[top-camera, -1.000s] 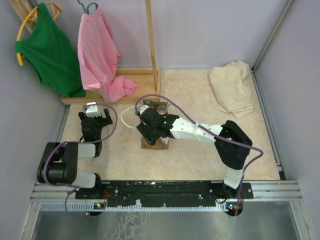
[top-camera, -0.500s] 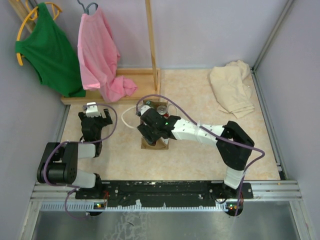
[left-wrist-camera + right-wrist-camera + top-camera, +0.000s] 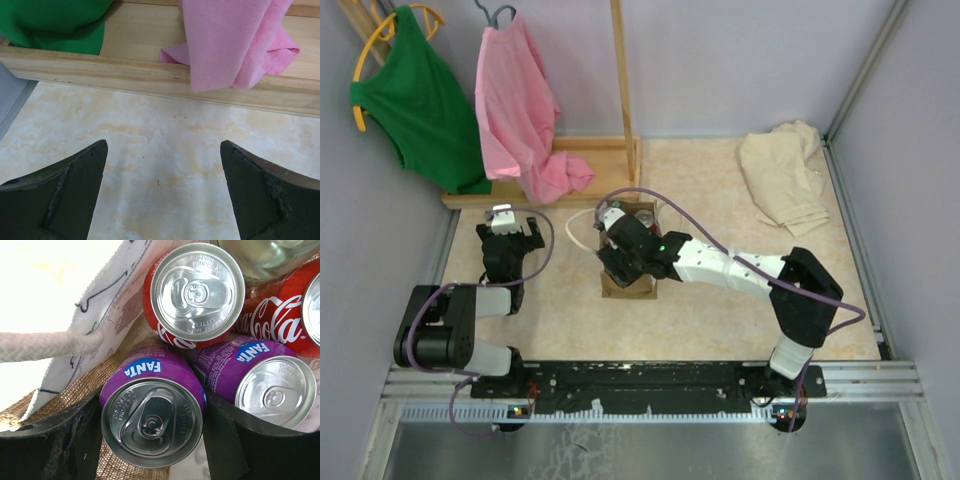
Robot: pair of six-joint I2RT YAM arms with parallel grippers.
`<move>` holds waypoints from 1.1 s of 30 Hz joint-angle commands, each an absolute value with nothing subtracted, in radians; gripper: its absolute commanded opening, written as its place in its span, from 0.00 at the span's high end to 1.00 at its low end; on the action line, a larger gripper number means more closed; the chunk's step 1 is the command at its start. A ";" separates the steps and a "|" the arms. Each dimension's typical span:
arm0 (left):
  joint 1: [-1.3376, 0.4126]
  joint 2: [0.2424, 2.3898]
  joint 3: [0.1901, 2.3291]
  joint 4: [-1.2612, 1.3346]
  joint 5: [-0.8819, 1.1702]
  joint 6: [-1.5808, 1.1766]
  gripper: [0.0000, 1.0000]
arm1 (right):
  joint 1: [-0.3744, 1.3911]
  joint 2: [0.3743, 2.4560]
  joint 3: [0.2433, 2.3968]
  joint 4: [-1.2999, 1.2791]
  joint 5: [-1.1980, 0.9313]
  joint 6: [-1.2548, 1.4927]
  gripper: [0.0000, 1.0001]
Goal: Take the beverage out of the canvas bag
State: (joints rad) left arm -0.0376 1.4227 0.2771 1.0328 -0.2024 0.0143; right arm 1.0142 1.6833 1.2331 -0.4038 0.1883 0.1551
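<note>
The canvas bag [image 3: 629, 287] stands upright mid-table, tan-brown, with a white loop handle [image 3: 578, 232]. My right gripper [image 3: 620, 250] reaches down into its open top. In the right wrist view the fingers [image 3: 82, 432] press both sides of a purple Fanta can [image 3: 150, 374], and the gripper [image 3: 154, 412] is shut on it. Inside the burlap wall [image 3: 87, 385] also stand a second Fanta can [image 3: 272, 387] and two red Coca-Cola cans [image 3: 197, 290]. The white handle [image 3: 45, 346] lies at the left. My left gripper [image 3: 510, 238] is open and empty, low over bare tabletop [image 3: 162, 150].
A wooden rack base [image 3: 560, 165] runs along the far left, with a pink shirt [image 3: 520, 110] and a green shirt [image 3: 415, 95] hanging over it. A cream cloth [image 3: 782, 175] lies at the far right corner. Grey walls close the sides.
My right arm's elbow has swung to the right and its gripper has shifted slightly farther over the bag. The left arm has not moved.
</note>
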 commanded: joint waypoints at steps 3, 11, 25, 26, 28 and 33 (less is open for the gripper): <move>-0.039 1.401 0.268 1.071 -0.231 -0.008 0.00 | 1.026 1.644 1.413 -0.477 0.205 0.117 1.00; -0.038 1.402 0.273 1.062 -0.235 -0.009 0.00 | 1.027 1.613 1.496 -0.545 0.209 0.110 1.00; -0.039 1.411 0.283 1.048 -0.231 -0.005 0.00 | 1.026 1.539 1.601 -0.575 0.384 0.029 1.00; -0.040 1.412 0.284 1.048 -0.231 -0.006 0.00 | 1.026 1.532 1.613 -0.574 0.412 0.016 1.00; -0.040 1.413 0.287 1.044 -0.231 -0.006 0.00 | 1.025 1.517 1.634 -0.568 0.477 -0.009 1.00; -0.039 1.413 0.288 1.044 -0.233 -0.006 0.00 | 0.968 1.462 1.654 -0.512 0.571 -0.052 1.00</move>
State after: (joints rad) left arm -0.0376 1.4200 0.2764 1.0317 -0.2253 -0.0010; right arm 1.0134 1.5837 1.5673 -0.6468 0.4248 0.0154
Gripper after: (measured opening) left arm 0.998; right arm 0.666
